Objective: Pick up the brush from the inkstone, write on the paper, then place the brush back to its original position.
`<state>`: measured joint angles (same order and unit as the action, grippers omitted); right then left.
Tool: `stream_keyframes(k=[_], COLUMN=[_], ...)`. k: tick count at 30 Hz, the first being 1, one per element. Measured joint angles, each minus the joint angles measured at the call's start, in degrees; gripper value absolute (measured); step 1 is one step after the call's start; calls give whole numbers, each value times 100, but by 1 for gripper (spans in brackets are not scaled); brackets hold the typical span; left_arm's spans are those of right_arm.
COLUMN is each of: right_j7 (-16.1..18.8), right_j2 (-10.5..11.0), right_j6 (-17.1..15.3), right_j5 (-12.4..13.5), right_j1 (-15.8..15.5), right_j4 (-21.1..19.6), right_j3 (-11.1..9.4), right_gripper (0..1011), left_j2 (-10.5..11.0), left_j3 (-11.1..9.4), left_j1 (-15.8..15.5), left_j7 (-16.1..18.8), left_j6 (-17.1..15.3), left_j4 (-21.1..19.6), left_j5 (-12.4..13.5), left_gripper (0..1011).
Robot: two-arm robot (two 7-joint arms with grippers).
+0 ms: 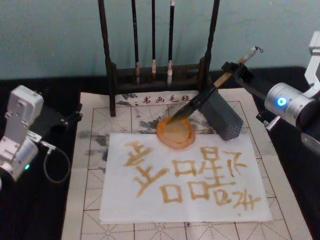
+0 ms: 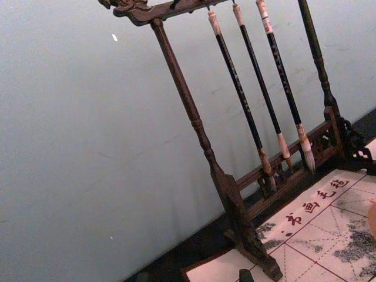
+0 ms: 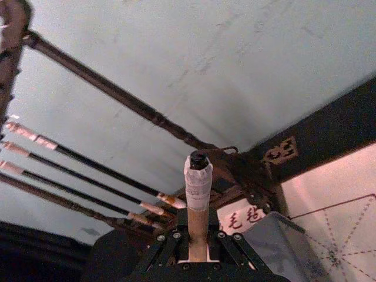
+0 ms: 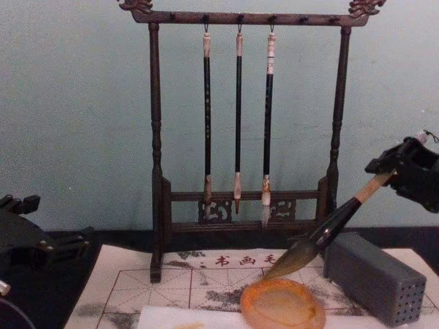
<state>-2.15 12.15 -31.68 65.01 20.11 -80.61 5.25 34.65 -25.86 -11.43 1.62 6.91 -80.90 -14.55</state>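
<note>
- Sitting parked at far left, the left gripper [image 1: 74,116]; whether it is open cannot be told.
- Paper [image 1: 150,205] already carries amber characters, so the writing looks done.
- Right gripper [image 1: 234,74] clamps the brush [image 1: 207,96] handle, bristles down-left of it at the inkstone [image 1: 189,142] rim; only lowering and release seem left.

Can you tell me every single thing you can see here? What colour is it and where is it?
brush: one, tan handle with dark bristles, tilted, tip at the inkstone's back rim
inkstone: one, orange, on the mat behind the paper
paper: one, white with golden-brown characters, at the front
mat: one, pale with grid lines, under the paper
grey block: one, grey with small holes, right of the inkstone
brush rack: one, dark wood, at the back
thin brushes: three, black with pale tips, hanging on the brush rack
table: one, black, under everything
right gripper: one, black, at the right, shut on the brush
left gripper: one, black, parked at the left
</note>
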Motion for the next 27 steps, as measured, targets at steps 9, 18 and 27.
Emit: stream_keyframes(k=[9, 18, 27], right_j7=[-168, -239, -290], right_j2=[-10, 13, 34], right_j6=[179, 297, 367], right_j5=[82, 212, 375], right_j1=[21, 11, 6], right_j4=[196, 346, 437], right_j3=[23, 88, 146], right_gripper=[200, 200, 200], left_j2=[0, 0, 0], left_j3=[0, 0, 0], left_j1=[0, 0, 0], left_j7=[0, 0, 0], left_j6=[0, 0, 0], left_j4=[0, 0, 0], left_j5=[0, 0, 0], left_gripper=[1001, 1001, 1001])
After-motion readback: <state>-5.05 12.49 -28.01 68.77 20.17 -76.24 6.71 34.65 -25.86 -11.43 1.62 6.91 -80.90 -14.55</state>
